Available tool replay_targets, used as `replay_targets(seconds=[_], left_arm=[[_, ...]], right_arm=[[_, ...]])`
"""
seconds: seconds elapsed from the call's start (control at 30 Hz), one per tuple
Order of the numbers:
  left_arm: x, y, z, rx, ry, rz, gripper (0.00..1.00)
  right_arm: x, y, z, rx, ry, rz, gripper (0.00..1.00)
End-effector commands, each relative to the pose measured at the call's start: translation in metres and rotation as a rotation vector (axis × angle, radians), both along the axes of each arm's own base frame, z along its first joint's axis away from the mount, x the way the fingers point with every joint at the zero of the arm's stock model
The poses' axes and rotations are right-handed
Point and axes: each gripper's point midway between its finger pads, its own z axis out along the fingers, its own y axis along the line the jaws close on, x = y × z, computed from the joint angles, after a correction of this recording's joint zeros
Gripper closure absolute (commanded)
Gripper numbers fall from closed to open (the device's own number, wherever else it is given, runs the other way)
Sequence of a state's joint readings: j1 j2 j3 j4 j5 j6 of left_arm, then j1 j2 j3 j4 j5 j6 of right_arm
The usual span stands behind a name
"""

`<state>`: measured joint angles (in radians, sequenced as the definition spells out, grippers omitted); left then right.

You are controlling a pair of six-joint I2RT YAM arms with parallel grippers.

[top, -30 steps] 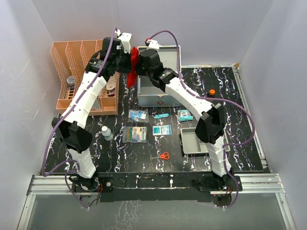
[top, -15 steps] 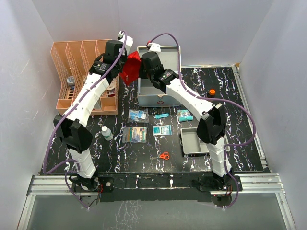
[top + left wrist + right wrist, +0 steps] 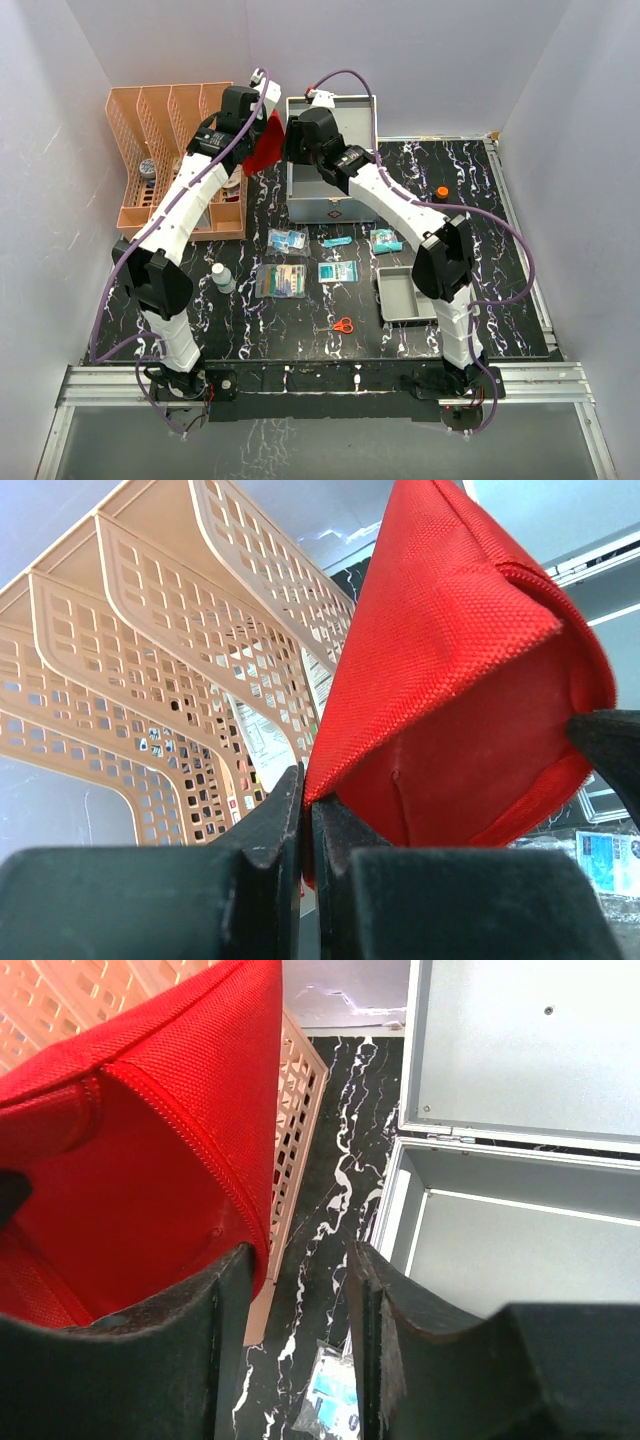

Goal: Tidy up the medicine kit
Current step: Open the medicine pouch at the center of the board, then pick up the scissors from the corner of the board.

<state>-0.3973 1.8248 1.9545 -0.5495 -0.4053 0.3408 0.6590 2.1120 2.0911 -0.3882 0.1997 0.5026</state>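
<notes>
so here we've got the left gripper clamped tight on the edge of the red pouch's open mouth, holding it up in the air at the back of the table, right between the peach file organiser and the medicine kit. from the left wrist view the fabric is pinched flat between the two fingers.

the right gripper is just beside the pouch with its jaws apart. we can see marble tabletop through the gap, nothing is between them, and the red fabric sits against the outer side of one finger.

the medicine kit sits at the back centre of the table with its lid tipped up against the rear wall. in the right wrist view, the part of the inside we can see looks bare.

in front of the kit we see a few small packets, a white bottle, orange scissors and the grey tray off to the right.
</notes>
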Motion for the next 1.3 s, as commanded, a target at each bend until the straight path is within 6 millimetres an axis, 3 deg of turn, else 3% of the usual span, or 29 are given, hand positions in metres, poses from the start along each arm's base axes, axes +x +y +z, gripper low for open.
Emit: replay_targets(seconds=[0.0,0.1,0.23,0.3,0.37,0.4,0.53,0.7,1.0,1.13,1.27], left_arm=[[-0.021,0.006,0.034,0.002,-0.040,-0.015,1.00],[-0.027,0.012,0.033,0.030,-0.025,-0.012,1.00],[-0.035,0.017,0.034,0.039,-0.008,0.003,1.00],[-0.038,0.019,0.033,0.032,0.004,0.014,1.00],[-0.041,0.020,0.032,0.020,0.015,0.027,1.00],[-0.042,0.020,0.031,0.013,0.024,0.033,1.00],[-0.045,0.017,0.028,-0.022,0.051,0.047,1.00],[-0.050,0.013,0.018,-0.055,0.094,0.047,1.00],[-0.055,0.009,0.008,-0.074,0.120,0.027,1.00],[-0.059,0.007,0.001,-0.089,0.141,0.020,1.00],[-0.061,0.004,-0.006,-0.107,0.156,0.013,1.00]], right_arm=[[-0.013,-0.008,0.092,0.128,-0.162,0.027,0.57],[-0.024,-0.014,0.100,0.112,-0.151,0.044,0.54],[-0.057,-0.027,0.087,0.032,-0.088,0.119,0.52],[-0.081,-0.037,0.070,-0.037,-0.027,0.176,0.52],[-0.108,-0.053,0.035,-0.142,0.078,0.232,0.52],[-0.126,-0.063,0.030,-0.175,0.101,0.257,0.53],[-0.177,-0.097,-0.027,-0.310,0.247,0.325,0.55],[-0.221,-0.116,-0.064,-0.428,0.335,0.381,0.55],[-0.296,-0.107,-0.119,-0.644,0.405,0.593,0.55],[-0.315,-0.105,-0.125,-0.669,0.366,0.709,0.56],[-0.322,-0.104,-0.132,-0.677,0.314,0.806,0.57]])
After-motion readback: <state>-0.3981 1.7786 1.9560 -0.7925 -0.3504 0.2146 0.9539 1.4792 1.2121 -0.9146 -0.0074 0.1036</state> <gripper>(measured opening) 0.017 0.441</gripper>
